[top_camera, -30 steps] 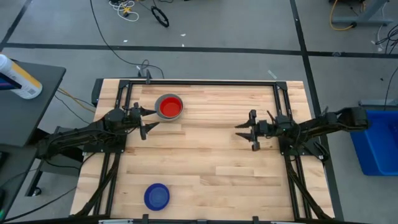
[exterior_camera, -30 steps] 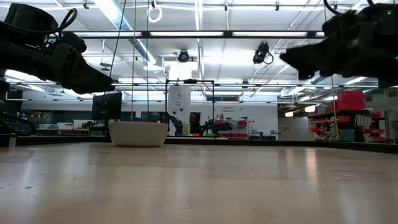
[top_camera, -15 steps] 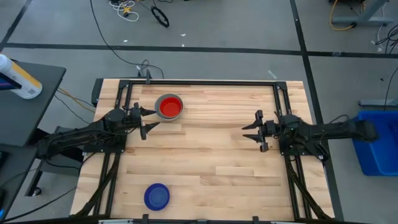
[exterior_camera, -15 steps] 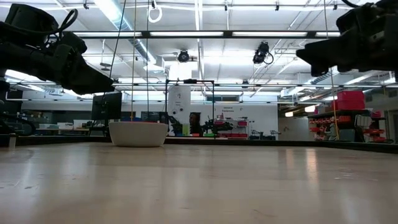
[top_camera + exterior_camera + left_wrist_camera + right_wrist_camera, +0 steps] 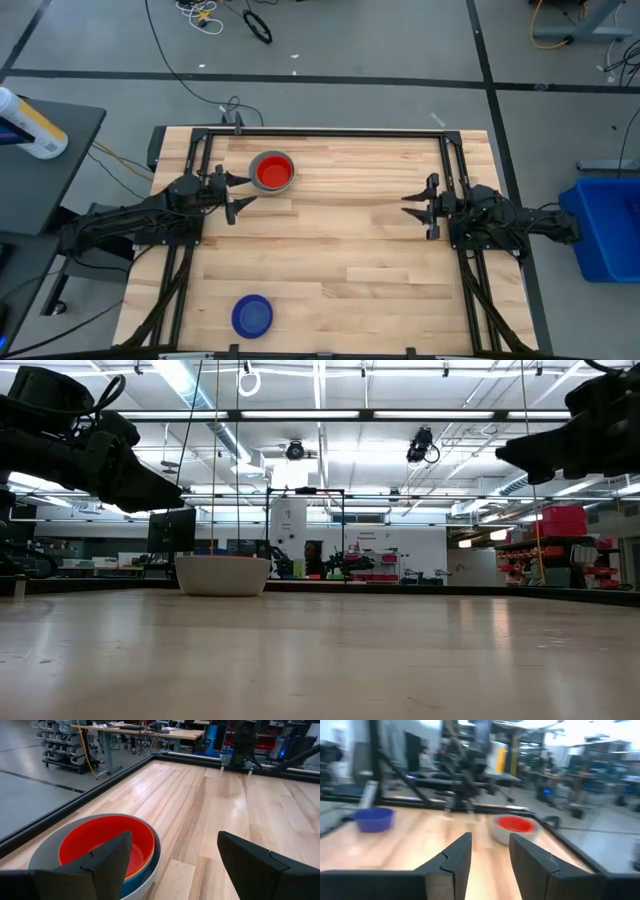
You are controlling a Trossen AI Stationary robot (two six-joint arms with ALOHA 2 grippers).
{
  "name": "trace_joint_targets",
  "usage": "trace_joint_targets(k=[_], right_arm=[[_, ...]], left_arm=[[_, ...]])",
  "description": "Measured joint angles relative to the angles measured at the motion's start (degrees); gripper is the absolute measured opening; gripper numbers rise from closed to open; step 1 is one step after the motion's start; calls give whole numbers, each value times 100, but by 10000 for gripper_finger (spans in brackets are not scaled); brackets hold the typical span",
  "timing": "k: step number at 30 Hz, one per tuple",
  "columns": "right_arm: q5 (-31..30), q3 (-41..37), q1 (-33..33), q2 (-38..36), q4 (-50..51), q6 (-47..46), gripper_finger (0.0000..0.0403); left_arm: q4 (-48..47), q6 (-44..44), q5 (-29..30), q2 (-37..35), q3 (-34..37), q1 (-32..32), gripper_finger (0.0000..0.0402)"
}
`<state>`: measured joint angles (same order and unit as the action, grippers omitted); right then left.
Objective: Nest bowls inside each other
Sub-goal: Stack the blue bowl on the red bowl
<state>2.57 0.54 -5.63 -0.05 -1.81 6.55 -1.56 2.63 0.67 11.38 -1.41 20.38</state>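
A stack of nested bowls stands at the table's far left: a grey bowl outermost, a red one on top, with yellow and blue rims showing between them. A dark blue bowl rests alone near the front edge, also in the right wrist view. My left gripper hangs open just beside the stack, nothing between its fingers. My right gripper stands open over the table's right side, holding nothing.
A black metal frame borders the table. Bare wood lies between the two arms. Off the table, a blue bin stands at the right and a side table with a bottle at the left.
My right gripper has drawn back toward the table's right edge, its arm folding in toward its base. Its fingers keep the same gap. The left arm and both the stack and the dark blue bowl have stayed put.
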Motion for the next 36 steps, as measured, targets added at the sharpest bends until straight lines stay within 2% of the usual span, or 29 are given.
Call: trace_joint_targets(k=[7, 21, 27, 36], right_arm=[[-866, 0, -2, 21, 25, 209, 141], [-842, 0, -2, 188, 30, 190, 145], [-843, 0, -2, 188, 30, 190, 151], [-836, 0, -2, 188, 29, 188, 160]], left_arm=[[2, 50, -2, -2, 0, 2, 304], [198, 299, 146, -2, 15, 2, 304], [280, 435, -43, -4, 22, 0, 304], [192, 1085, -5, -4, 13, 0, 304]])
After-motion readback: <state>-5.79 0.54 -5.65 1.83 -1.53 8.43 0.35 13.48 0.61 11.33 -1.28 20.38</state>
